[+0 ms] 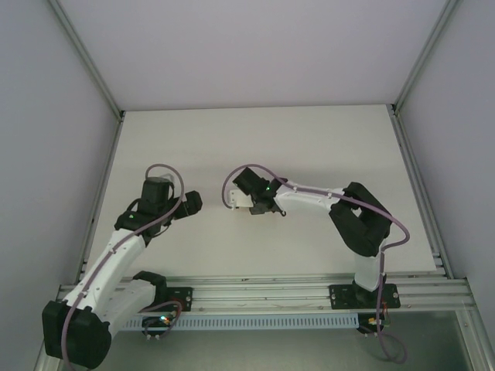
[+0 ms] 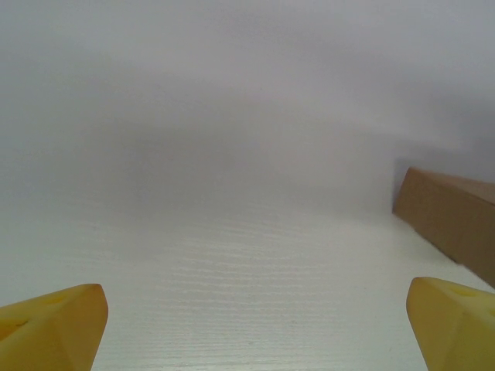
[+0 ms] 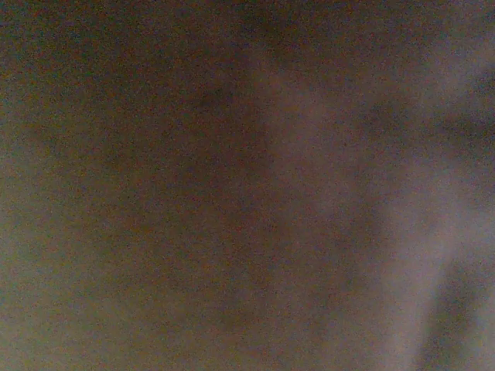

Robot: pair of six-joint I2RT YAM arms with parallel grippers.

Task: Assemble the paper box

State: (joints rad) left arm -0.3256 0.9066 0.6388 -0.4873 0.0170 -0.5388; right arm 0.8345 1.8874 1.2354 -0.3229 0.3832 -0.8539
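Overhead view of a white table [image 1: 309,147] inside a pale-walled enclosure, with two robot arms reaching in from the 6 o'clock edge. Their tips nearly meet just left of the table's centre. The left gripper [image 1: 192,203] points toward 3 o'clock, and its wrist camera shows its yellow fingertips [image 2: 54,325] at the two bottom corners, spread wide with nothing between them. At 3 o'clock in that wrist view lies the paper box [image 2: 452,220], plain brown cardboard resting on the table with one corner and a long edge showing, near the fingers but not touching them. From overhead the box is mostly hidden under the right gripper. The right gripper [image 1: 251,205] sits over the box's 3 o'clock side. Its wrist view is a dark, brownish blur, as if pressed close to cardboard, so I cannot tell how far its fingers are parted or whether they hold the box. The step in hand looks like the right arm letting go of the box. Next, the left gripper likely needs to move toward 3 o'clock to brace or fold the free side.
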